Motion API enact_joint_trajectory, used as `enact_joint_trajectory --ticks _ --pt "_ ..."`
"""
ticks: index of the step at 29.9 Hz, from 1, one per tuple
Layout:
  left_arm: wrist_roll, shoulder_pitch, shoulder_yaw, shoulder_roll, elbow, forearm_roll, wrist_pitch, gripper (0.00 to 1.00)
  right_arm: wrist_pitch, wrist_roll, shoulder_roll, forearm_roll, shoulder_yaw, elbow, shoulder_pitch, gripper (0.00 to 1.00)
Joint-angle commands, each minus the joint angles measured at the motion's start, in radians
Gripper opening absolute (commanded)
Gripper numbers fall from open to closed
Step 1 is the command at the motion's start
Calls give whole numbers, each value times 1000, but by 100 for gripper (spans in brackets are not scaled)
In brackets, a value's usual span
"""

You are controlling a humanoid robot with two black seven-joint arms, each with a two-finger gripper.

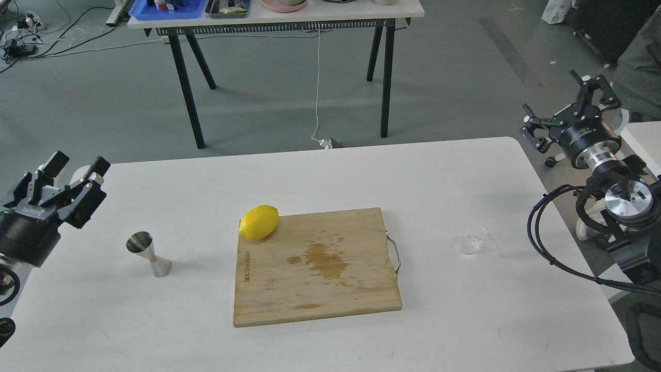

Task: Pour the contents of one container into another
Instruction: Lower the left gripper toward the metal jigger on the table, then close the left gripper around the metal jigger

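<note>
The small clear glass cup (472,239) stands on the white table (465,320) to the right of the cutting board. The shiny steel jigger (148,254) stands upright at the table's left. My left gripper (77,173) hovers open above the table's left edge, up and left of the jigger, holding nothing. My right gripper (565,106) hangs open beyond the table's right edge, well above and right of the cup, with nothing between its fingers.
A wooden cutting board (315,266) with a wet stain lies mid-table, a yellow lemon (259,222) on its far left corner. A second table (279,15) with trays stands behind. A white cable (317,82) hangs to the floor.
</note>
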Motion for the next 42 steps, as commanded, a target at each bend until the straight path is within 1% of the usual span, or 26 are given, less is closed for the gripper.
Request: enact_joint_trajectory --ticks 1,11,14,16,18,22,25,33,42 --pt "0 73 -11 -2 10 77 0 99 0 0 0 0 0 0 0 98" --pt "0 225 -34 -16 73 104 0 98 0 0 -8 0 1 -2 -6 98" --pt "0 247 -34 -68 76 120 0 98 0 0 -6 0 1 -2 -6 98" --pt "0 245 -36 -116 94 159 0 98 0 0 -6 0 0 -2 -6 98" --pt "0 240 -40 -165 138 196 0 98 0 0 -8 0 0 -2 -6 98" --pt "0 222 -42 -221 186 221 0 98 0 0 -9 0 1 -2 -15 98" --pt "0 184 -39 -255 232 236 0 98 0 0 -9 0 1 0 -17 98" --pt "0 162 -31 -272 283 255 0 98 0 0 -9 0 1 1 -17 98" --pt "0 89 -21 -326 364 256 0 98 0 1 -11 1 3 1 -17 98"
